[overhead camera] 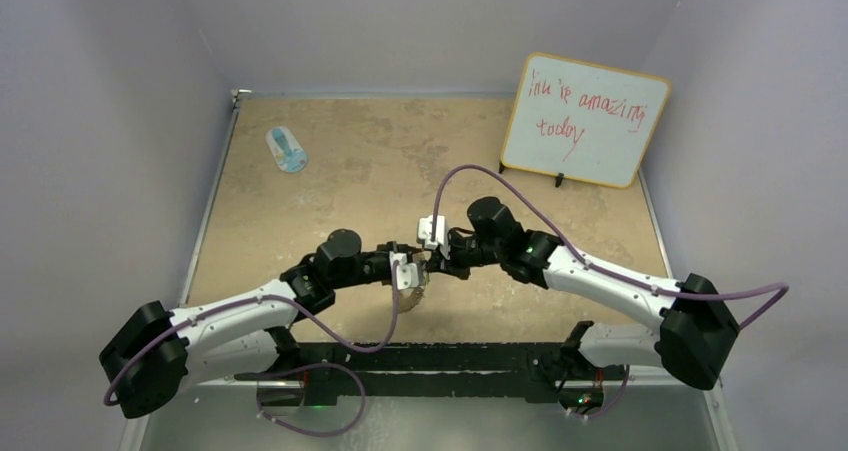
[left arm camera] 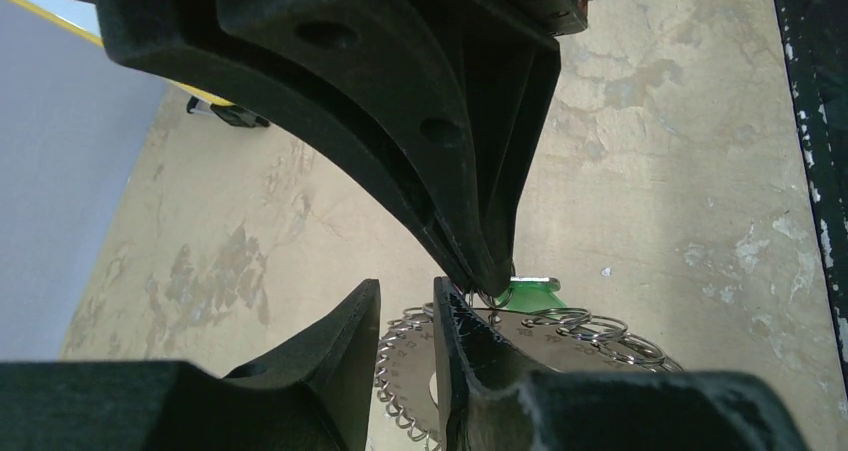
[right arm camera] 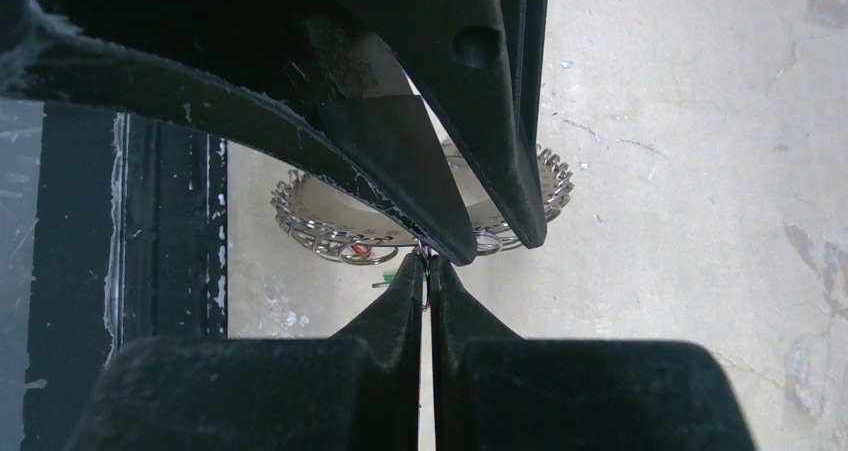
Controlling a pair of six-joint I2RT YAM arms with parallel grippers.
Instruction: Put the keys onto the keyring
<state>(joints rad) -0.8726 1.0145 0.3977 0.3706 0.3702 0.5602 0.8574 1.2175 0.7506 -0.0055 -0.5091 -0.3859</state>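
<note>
Right gripper (right arm camera: 428, 263): jaws closed to a hairline on a thin wire loop (left arm camera: 495, 297), frame centre. Left gripper (left arm camera: 407, 285): jaws narrowly apart over the keyring (left arm camera: 545, 349), lower centre. The green-tagged key (left arm camera: 530, 293) lies just behind the rim.

keyring (right arm camera: 320, 216) shiny silver, key tag (left arm camera: 530, 293) green, table (overhead camera: 380, 161) mottled tan, whiteboard (overhead camera: 585, 119) yellow frame w/ red scribble, oval thing (overhead camera: 287, 150) blue-white

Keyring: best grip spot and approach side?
Probably the flat plate of the keyring, just inside the loops, a finger on each face: thin, and wire loops would slip. Come from the side away from the green tag, where the right gripper works.
</note>
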